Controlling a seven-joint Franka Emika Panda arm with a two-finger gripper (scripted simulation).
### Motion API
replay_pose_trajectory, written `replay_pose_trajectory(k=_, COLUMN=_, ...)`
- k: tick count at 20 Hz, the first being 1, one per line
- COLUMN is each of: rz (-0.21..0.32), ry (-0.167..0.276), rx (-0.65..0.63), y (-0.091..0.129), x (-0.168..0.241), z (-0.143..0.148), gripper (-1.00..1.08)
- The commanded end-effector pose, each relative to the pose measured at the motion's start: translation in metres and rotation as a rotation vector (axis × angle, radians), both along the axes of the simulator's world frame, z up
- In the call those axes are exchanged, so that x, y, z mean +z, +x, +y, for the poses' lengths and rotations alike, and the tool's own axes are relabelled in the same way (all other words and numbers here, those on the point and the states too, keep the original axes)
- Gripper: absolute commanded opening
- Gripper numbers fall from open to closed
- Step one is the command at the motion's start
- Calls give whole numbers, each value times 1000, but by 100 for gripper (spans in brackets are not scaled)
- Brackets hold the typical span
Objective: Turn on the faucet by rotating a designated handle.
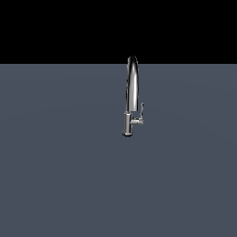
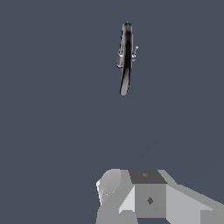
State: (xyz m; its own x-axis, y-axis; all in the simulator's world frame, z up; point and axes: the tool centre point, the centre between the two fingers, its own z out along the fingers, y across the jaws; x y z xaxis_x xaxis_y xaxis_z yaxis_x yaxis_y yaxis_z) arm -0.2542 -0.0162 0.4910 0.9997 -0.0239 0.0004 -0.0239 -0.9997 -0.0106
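A flat grey-blue floor fills the exterior view, and on it, well apart from anything else, the faucet stands upright, its gooseneck arching high above a short cylindrical base. No arm shows in that view. The wrist view looks down on the scene, where a blocky grey part of the gripper sits at the frame's edge, far from the faucet ahead of it; whether its fingers are apart or together cannot be told. The handle, a thin lever on a short stub, juts from the lower body toward the exterior view's right, its lever pointing upward. Open floor lies all around, so the approach looks unobstructed.
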Motion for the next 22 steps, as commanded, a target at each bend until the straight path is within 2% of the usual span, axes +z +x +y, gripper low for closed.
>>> replay_pose_trajectory(k=1, rz=0, ry=0, rx=0, y=0, x=0, z=0, gripper=-100)
replay_pose_trajectory(k=7, rz=11, ry=11, rx=-11, y=5, x=-1, z=0, gripper=-100)
replay_pose_trajectory(k=12, rz=37, ry=38, rx=-38, y=17, x=-3, z=0, gripper=-100)
replay_pose_trajectory(k=22, rz=138, ry=142, rx=-143, y=63, x=-13, z=-4, gripper=-100)
